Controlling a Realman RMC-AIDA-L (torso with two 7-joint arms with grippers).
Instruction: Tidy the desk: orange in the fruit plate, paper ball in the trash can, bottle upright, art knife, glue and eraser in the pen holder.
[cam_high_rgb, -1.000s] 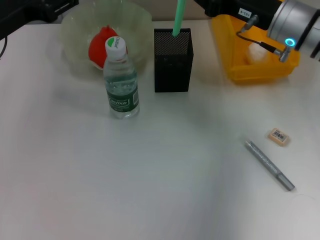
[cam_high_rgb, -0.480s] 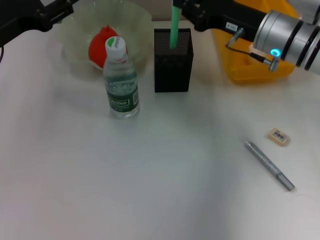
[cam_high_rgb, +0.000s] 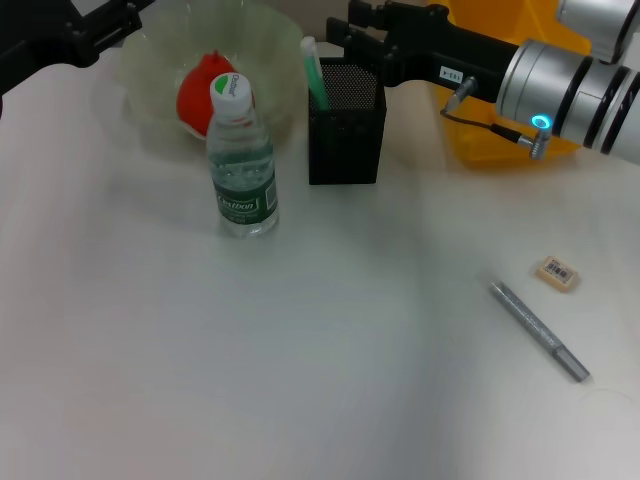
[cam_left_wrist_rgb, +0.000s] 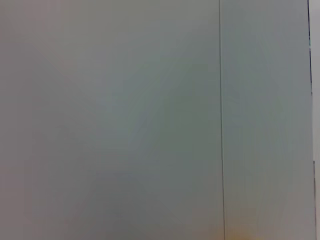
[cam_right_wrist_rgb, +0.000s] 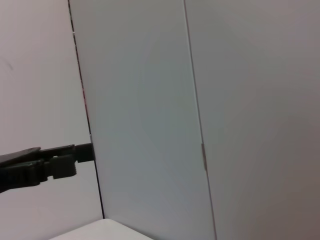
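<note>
Glue (cam_high_rgb: 314, 72), the green stick, sits tilted in the black mesh pen holder (cam_high_rgb: 346, 135), leaning on its left rim, and the right gripper (cam_high_rgb: 355, 25) hovers just behind the holder with its fingers spread and nothing in them. Orange (cam_high_rgb: 203, 88) is in the fruit plate (cam_high_rgb: 268, 50), the bottle (cam_high_rgb: 241, 160) stands upright in front of it, and the eraser (cam_high_rgb: 557, 273) and art knife (cam_high_rgb: 538, 331) lie near each other on the desk (cam_high_rgb: 300, 350). Left gripper (cam_high_rgb: 105, 28) is parked by the plate's far left, open.
</note>
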